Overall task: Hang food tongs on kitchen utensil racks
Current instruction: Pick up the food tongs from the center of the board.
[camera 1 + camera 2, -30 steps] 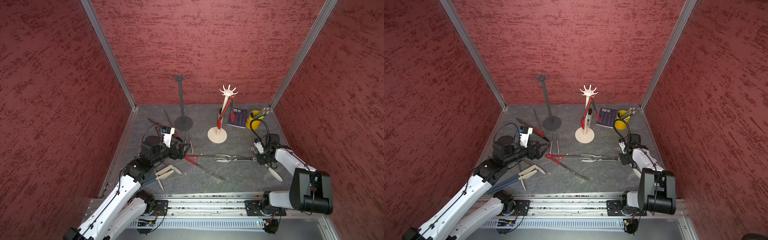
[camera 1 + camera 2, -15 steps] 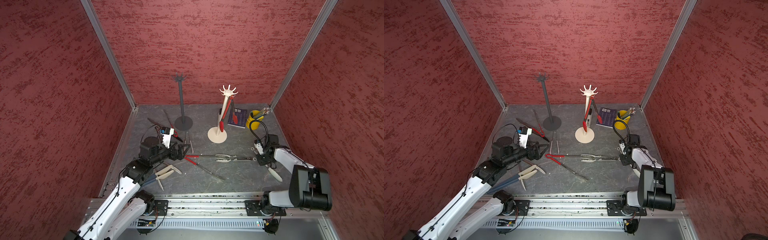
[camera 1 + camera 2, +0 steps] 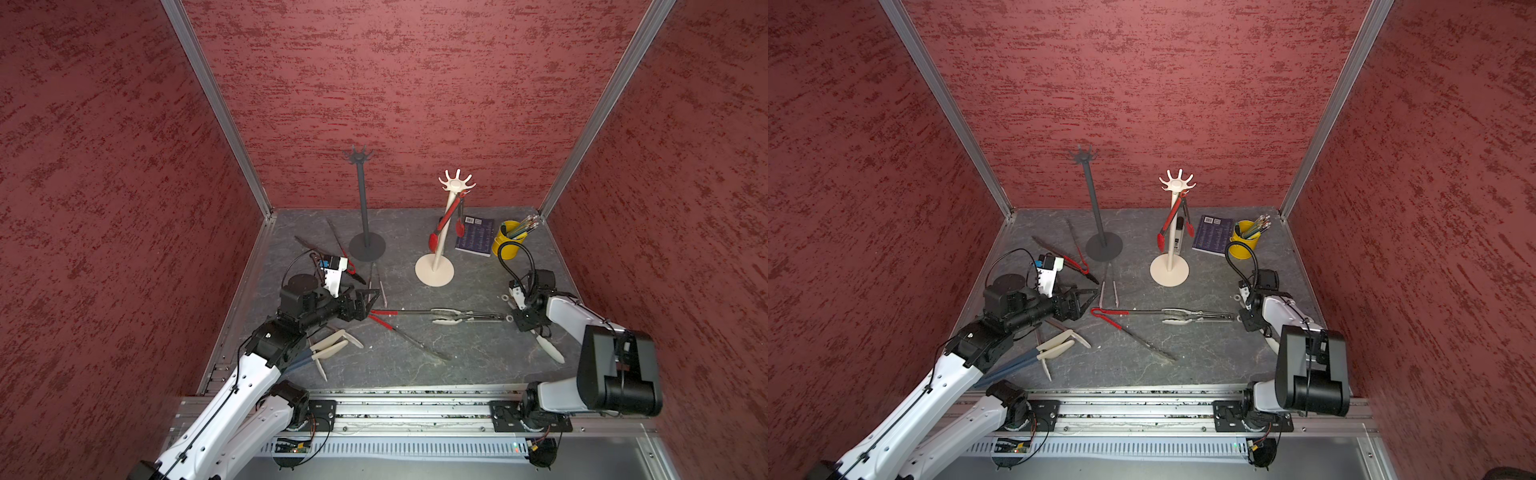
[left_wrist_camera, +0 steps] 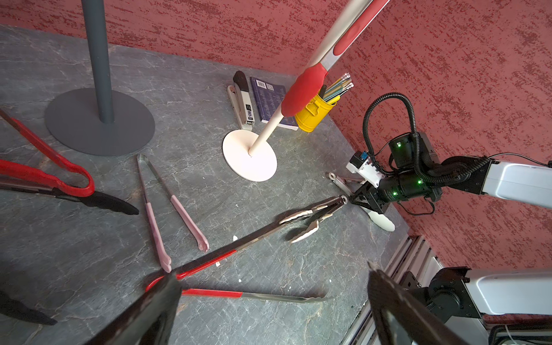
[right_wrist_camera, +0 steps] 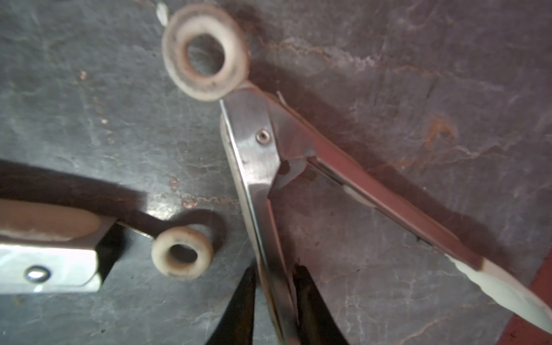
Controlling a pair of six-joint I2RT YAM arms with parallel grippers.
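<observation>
**Right jaws pinched on a tongs arm, left jaws spread**

Right gripper [image 5: 274, 270]: jaws are pressed onto one metal arm of the cream-ringed tongs [image 5: 257, 149]. These tongs are laid flat on the table [image 5: 388, 74], near the right wall. A second ringed pair [image 5: 59, 257] is seen just beside them, apart from the jaws.

Left gripper [image 4: 271, 280]: jaws are spread wide and nothing is held. One fingertip [image 4: 167, 286] is positioned over the looped end of the red-handled tongs [image 4: 209, 261].

Red-tipped tongs [image 3: 444, 222] are hung from the cream-white rack [image 3: 428, 276]. Dark grey rack [image 3: 364, 199] is stood near the back wall. Other tongs are scattered on the table by its base.
</observation>
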